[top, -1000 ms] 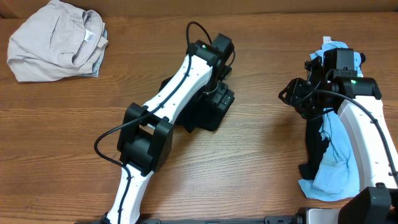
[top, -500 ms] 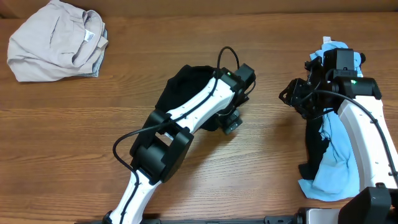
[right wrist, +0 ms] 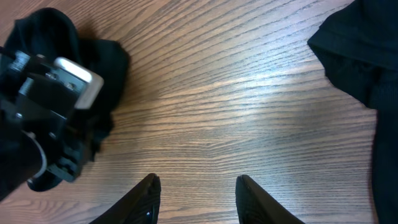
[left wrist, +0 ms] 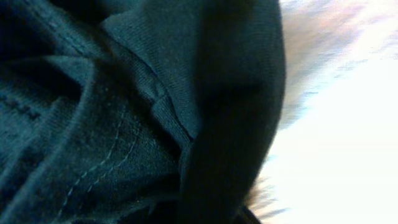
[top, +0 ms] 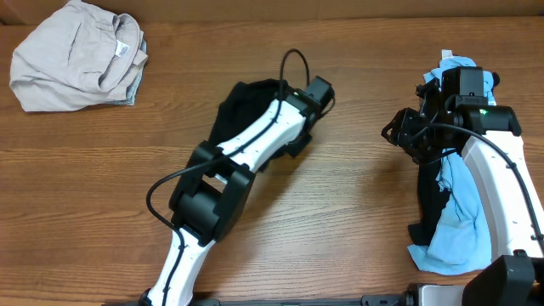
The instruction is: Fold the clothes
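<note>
The left arm [top: 255, 136] and right arm [top: 497, 183] have white shells, black joints, looping black cables, small green lights.

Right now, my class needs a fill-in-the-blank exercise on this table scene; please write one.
The beige garment sits at the far ____ of the table. The left arm stretches over the ____ garment. The right hand hangs ____ above bare wood. The light-blue garment lies on the ____ side.
Missing: left, black, open, right.
</note>
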{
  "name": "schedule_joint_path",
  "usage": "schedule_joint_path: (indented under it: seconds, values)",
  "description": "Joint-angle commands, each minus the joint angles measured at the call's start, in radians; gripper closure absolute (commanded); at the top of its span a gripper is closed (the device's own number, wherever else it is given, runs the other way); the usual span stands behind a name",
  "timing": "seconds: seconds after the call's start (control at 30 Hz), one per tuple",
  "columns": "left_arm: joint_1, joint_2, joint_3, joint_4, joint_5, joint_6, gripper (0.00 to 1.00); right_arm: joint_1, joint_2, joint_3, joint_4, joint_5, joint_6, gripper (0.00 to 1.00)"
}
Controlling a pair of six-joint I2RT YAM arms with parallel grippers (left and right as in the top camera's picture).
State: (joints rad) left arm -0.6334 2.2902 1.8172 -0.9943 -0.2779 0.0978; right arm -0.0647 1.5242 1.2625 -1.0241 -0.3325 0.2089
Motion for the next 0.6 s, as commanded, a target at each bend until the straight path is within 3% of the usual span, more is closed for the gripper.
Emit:
schedule_joint_path:
  seconds: [0.0,0.17,0.57]
  values:
    - [0.061,0.006,-0.003,-0.015,-0.047,-0.079,0.96,-0.005,-0.008,0.016,0.001,0.011,-0.008,0.57]
    - [0.137,-0.021,0.097,-0.12,-0.039,-0.137,0.96,-0.005,-0.008,0.016,0.005,0.011,-0.008,0.57]
    - [0.354,-0.068,0.662,-0.403,-0.037,-0.118,0.96,-0.005,-0.008,0.016,0.004,0.011,-0.008,0.57]
